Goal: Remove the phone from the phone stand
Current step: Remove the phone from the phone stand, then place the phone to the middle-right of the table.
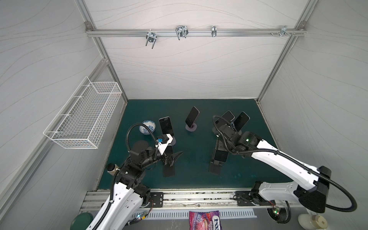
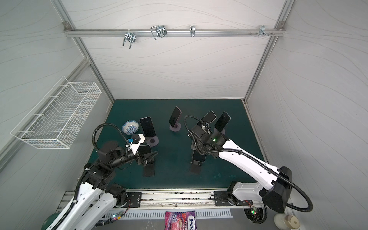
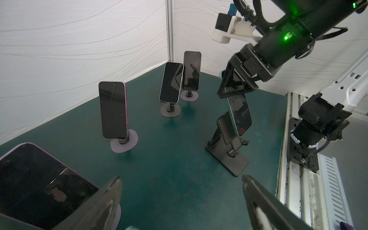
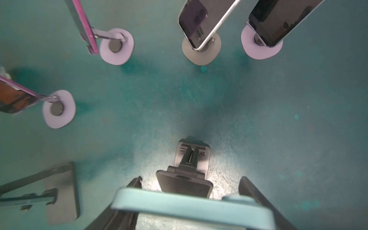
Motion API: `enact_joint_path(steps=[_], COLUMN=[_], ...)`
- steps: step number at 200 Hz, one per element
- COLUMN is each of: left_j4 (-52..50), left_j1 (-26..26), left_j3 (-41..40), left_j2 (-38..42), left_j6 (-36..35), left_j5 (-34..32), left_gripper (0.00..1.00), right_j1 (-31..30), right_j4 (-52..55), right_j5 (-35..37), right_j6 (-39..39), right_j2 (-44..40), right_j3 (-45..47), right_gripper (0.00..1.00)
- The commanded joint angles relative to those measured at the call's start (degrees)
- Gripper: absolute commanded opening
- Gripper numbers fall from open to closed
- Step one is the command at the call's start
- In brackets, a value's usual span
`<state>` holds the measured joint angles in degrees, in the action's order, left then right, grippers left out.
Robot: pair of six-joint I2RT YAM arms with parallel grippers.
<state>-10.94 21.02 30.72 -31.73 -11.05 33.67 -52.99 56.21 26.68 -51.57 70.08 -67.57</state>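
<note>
Two fingers of the right gripper clamp the upper end of the teal phone, which hangs tilted against the black stand near the mat's edge closest to the arm bases. Its lower end looks barely clear of the cradle lip, so carrying it fully away is not yet done. Beside it, the left gripper hovers open and empty.

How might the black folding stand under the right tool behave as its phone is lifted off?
The black folding stand likely stays put, given its broad flat base. Its hinged arm might fold if the teal phone snags.
</note>
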Motion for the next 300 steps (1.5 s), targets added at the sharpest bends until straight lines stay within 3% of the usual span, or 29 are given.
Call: enact_joint_path(steps=[1, 54, 99, 151, 200, 269, 300], left_j4=[2.7, 0.5, 1.5, 2.5, 5.6, 8.2, 6.2], left_j1=[0.8, 4.0, 12.9, 22.6, 26.5, 30.0, 32.5], left_j3=[2.0, 6.8, 10.8, 16.9, 22.9, 30.0, 34.2], left_j2=[-1.5, -4.5, -9.2, -17.2, -26.5, -36.1, -40.4], left_j6=[0.2, -0.9, -3.1, -6.0, -6.3, -6.5, -6.1], left_j5=[1.7, 0.6, -6.3, -9.8, -9.4, -8.2, -8.8], left_gripper=[0.95, 0.93, 0.93, 0.92, 0.92, 0.91, 0.91], right_j1=[0.3, 2.2, 7.3, 13.8, 18.9, 31.6, 35.6], right_j4=[1.6, 1.2, 1.7, 3.0, 4.0, 8.7, 9.9], right_j5=[0.0, -5.9, -13.9, -22.4, -26.4, -34.4, -31.2], right_j6=[1.2, 7.1, 11.6, 15.1, 18.8, 27.6, 32.7], right_j2=[-2.6, -3.4, -4.0, -6.1, -8.9, -10.2, -11.0], right_j3=[-2.4, -5.7, -8.0, -8.6, -7.8, -8.3, -7.3], right_gripper=[0.64, 0.63, 0.63, 0.63, 0.63, 0.64, 0.64])
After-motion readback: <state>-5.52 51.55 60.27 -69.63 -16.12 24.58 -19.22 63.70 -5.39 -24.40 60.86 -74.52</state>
